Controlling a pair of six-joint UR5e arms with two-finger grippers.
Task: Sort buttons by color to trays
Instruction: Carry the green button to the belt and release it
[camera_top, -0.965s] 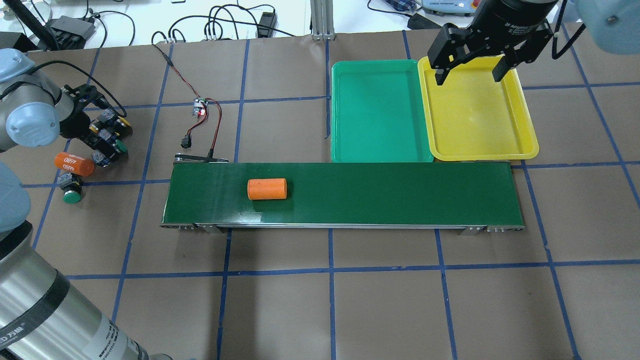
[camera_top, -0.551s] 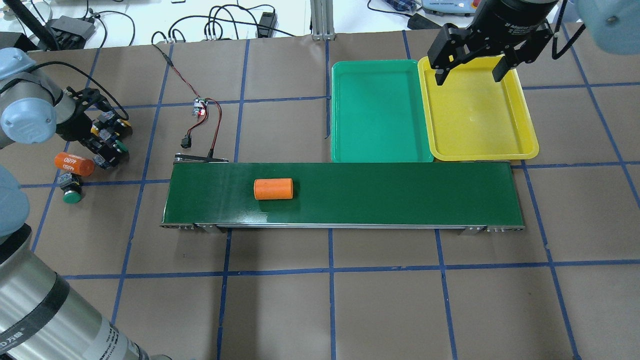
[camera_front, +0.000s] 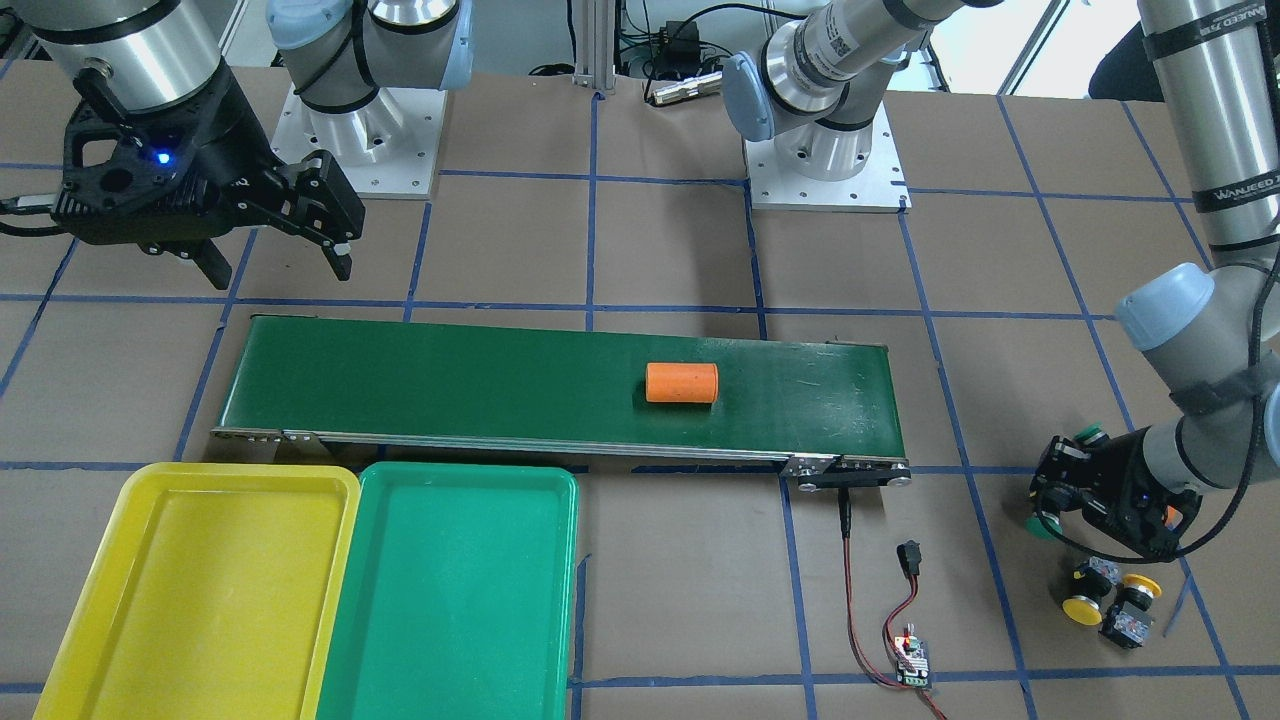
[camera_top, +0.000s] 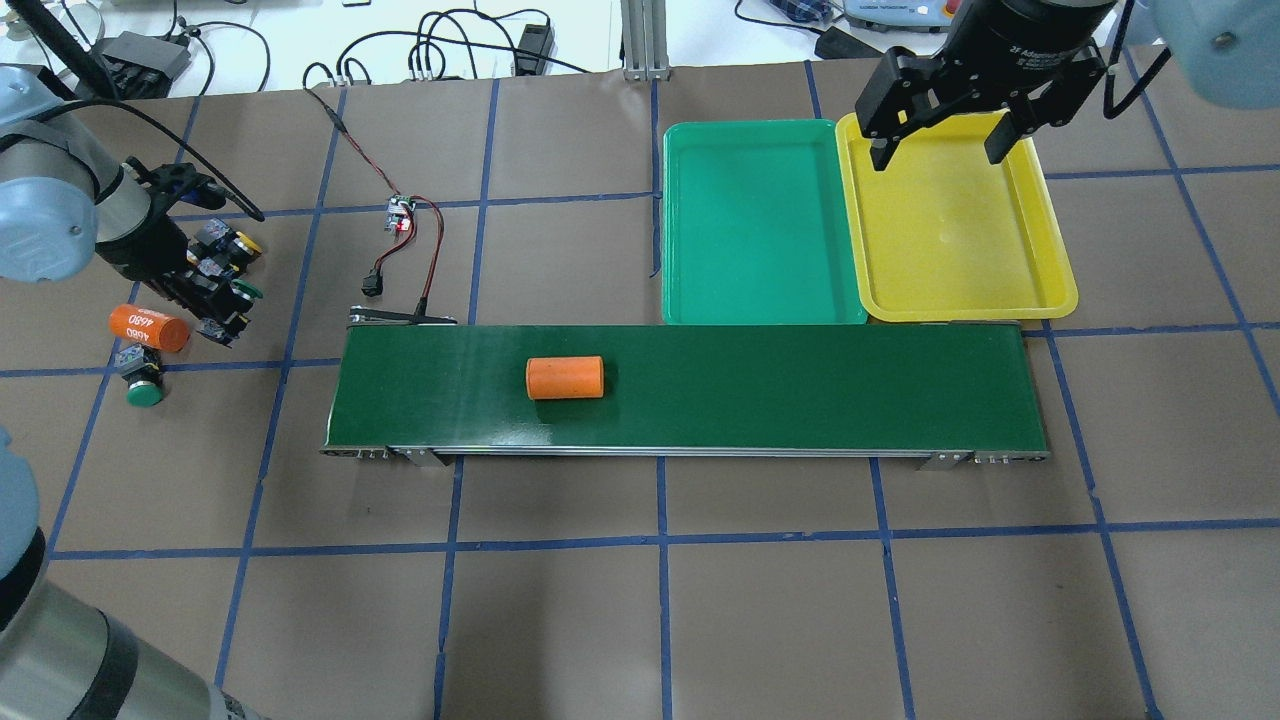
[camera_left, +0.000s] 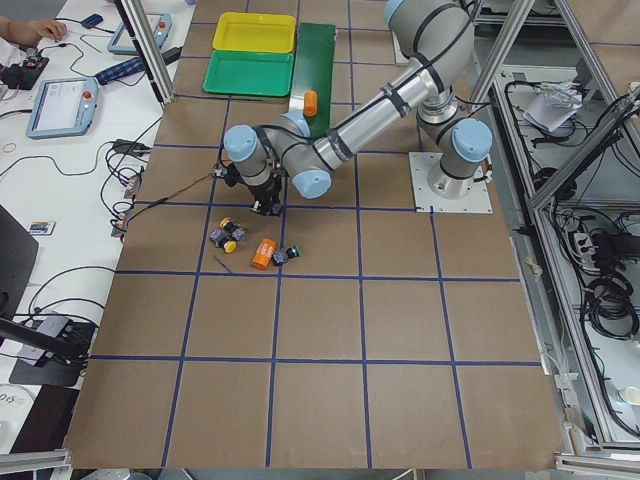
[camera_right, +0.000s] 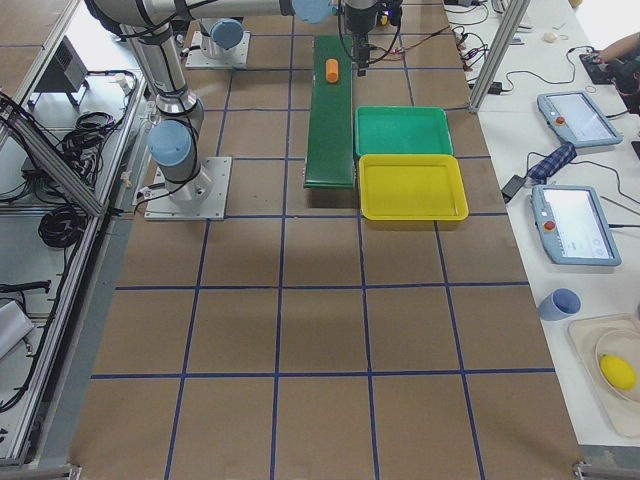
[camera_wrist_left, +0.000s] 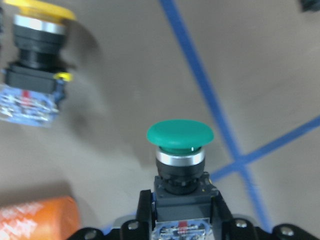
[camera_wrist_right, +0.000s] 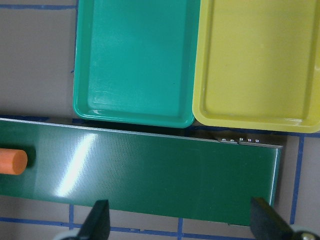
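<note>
The brown-papered table (camera_top: 760, 620), gridded with blue tape, carried a long dark-green conveyor belt (camera_top: 800, 390) across its middle. Against the belt's far edge, toward its right end, lay the green tray (camera_top: 760, 225) and the yellow tray (camera_top: 960, 235), side by side and touching. The right gripper (camera_top: 938, 155) hung high over the yellow tray's far end in the overhead view, its fingers spread wide. The left gripper (camera_wrist_left: 181, 220) was beyond the belt's left end, pinching a green button (camera_wrist_left: 180, 134) by its black body, the cap pointing away from the wrist. One orange cylinder (camera_top: 565, 378) lay on its side on the belt, left of the middle. A second cylinder marked 4680 (camera_top: 148, 327) lay on the paper just beside the left gripper. Close by that cylinder sat the other green button (camera_top: 143, 388). The two yellow buttons (camera_front: 1085, 603) rested close together on the gripper's far side, well apart from both trays.
</note>
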